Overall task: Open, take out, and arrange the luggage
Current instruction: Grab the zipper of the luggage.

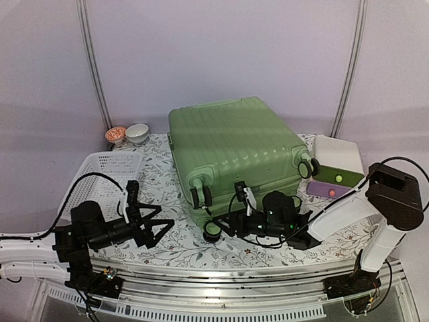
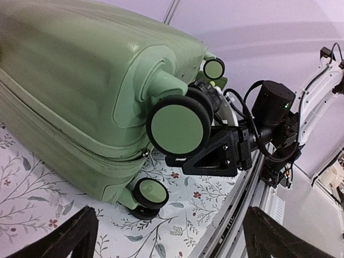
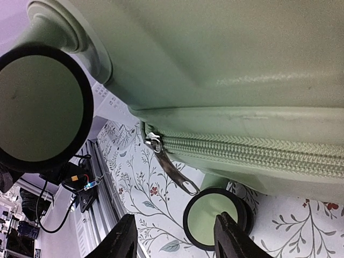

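The luggage (image 1: 234,144), a large light-green ribbed suitcase, lies flat and shut on the flowered tablecloth, its black wheels toward me. My left gripper (image 1: 163,227) is wide open and empty, just left of the near-left corner (image 2: 80,134); its fingers (image 2: 75,236) frame the lower wheel (image 2: 150,193). My right gripper (image 1: 224,226) is low at the near edge beside a wheel (image 1: 212,231). In the right wrist view this gripper (image 3: 174,239) is open, holding nothing. The metal zipper pull (image 3: 171,167) hangs just above the gap, at the end of the shut zipper (image 3: 252,153).
A white perforated basket (image 1: 107,168) stands at the left, with two small bowls (image 1: 127,134) behind it. A white, green and purple box (image 1: 335,171) sits right of the suitcase. The table's metal rail (image 1: 221,282) runs along the near edge.
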Tool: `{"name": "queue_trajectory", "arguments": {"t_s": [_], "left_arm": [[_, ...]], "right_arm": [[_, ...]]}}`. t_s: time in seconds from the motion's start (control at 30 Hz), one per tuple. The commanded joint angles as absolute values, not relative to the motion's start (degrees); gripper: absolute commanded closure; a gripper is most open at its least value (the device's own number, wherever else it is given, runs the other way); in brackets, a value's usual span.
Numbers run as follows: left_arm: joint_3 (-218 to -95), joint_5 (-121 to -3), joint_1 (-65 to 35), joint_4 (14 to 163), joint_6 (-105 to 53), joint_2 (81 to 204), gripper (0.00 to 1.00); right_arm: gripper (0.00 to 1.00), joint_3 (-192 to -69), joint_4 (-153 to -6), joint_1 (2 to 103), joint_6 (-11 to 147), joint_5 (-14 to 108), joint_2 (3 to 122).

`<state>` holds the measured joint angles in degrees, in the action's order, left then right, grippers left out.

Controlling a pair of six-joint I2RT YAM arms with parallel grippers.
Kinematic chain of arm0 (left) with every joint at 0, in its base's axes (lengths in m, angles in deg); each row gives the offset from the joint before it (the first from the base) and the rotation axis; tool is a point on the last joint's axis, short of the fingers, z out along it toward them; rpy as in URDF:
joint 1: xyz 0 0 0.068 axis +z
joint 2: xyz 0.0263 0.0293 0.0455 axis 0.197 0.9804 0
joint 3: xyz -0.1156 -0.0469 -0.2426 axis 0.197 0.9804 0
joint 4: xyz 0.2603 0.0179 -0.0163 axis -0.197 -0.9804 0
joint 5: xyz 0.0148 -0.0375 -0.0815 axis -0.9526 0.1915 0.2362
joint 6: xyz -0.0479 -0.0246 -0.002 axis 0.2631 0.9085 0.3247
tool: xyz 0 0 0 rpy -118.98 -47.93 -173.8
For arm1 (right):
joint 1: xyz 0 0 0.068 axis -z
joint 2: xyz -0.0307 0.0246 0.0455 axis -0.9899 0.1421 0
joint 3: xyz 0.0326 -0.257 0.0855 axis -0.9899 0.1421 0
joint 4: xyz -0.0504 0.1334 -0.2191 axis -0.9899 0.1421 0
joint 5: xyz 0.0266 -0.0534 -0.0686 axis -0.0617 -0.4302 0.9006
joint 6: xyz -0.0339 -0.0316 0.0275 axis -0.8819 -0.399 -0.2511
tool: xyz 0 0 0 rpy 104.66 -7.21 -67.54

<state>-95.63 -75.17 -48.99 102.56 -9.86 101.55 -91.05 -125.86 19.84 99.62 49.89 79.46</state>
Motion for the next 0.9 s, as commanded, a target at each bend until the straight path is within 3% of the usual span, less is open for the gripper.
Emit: {"name": "queue_trajectory", "arguments": {"t_s": [0.0, 0.87], "left_arm": [[-97.8, -74.32, -48.5, 99.97, -11.19, 102.44, 0.04], [-97.71, -73.99, -48.52, 104.12, -8.63, 105.66, 0.05]], "right_arm": [[0.5, -91.0, -132.3, 19.34, 98.69, 49.97, 81.08], [0.47, -94.61, -132.68, 19.43, 98.13, 50.16, 86.3]]}}
